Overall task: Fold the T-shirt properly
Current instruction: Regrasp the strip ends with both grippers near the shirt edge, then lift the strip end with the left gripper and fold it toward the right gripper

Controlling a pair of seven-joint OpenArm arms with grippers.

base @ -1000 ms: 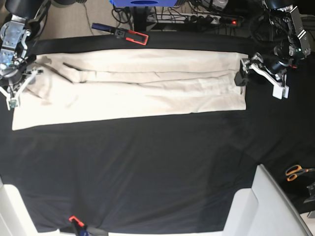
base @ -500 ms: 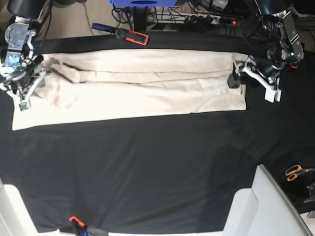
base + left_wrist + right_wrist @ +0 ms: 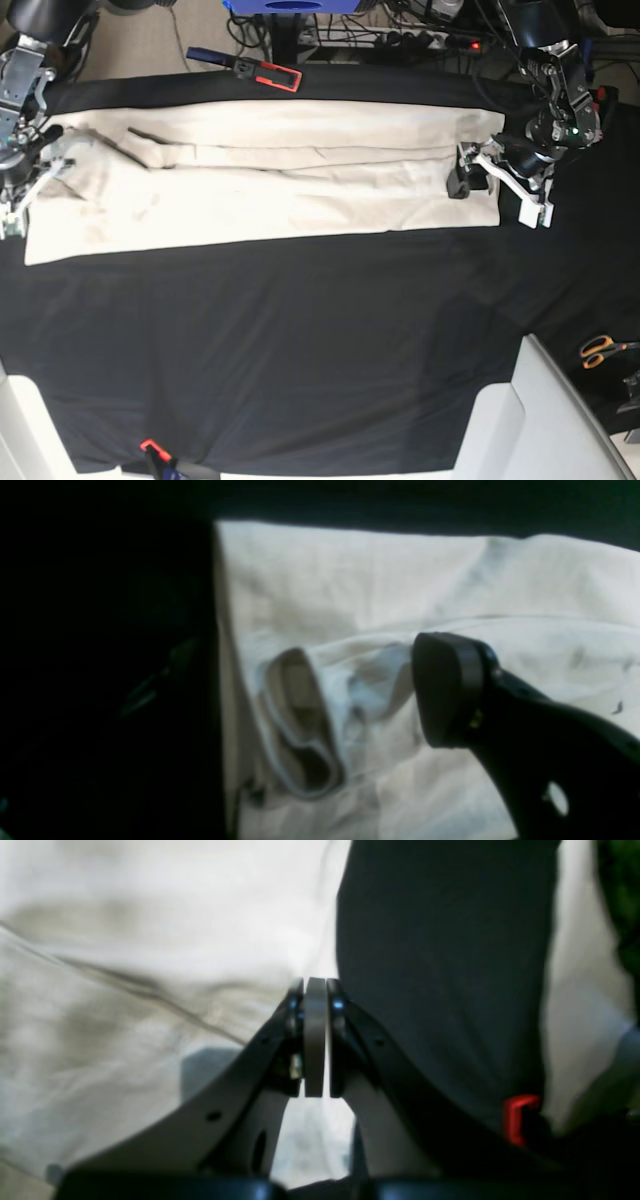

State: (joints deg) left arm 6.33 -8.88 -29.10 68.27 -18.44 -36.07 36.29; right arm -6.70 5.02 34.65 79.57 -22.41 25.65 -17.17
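The cream T-shirt (image 3: 280, 185) lies as a long flat band across the back of the black table cloth (image 3: 300, 340). My left gripper (image 3: 495, 197) stands open at the shirt's right end, one finger over the cloth and the other past the edge. In the left wrist view one black finger pad (image 3: 445, 690) hovers beside a looped hem fold (image 3: 300, 730). My right gripper (image 3: 25, 185) is at the shirt's left end. The right wrist view shows its pads (image 3: 315, 1040) pressed together over the T-shirt (image 3: 125, 965). I cannot tell if cloth is pinched.
A red-and-black clamp (image 3: 265, 72) lies just behind the shirt, and another clamp (image 3: 155, 455) sits at the front edge. Orange-handled scissors (image 3: 600, 350) lie at the right. A white panel (image 3: 540, 420) stands at the front right. Cables and a power strip (image 3: 400, 40) run behind the table.
My left gripper has moved leftward onto the shirt's right end. The right gripper swung in over the shirt's left end, then back out, and the bunched cloth there now lies flatter.
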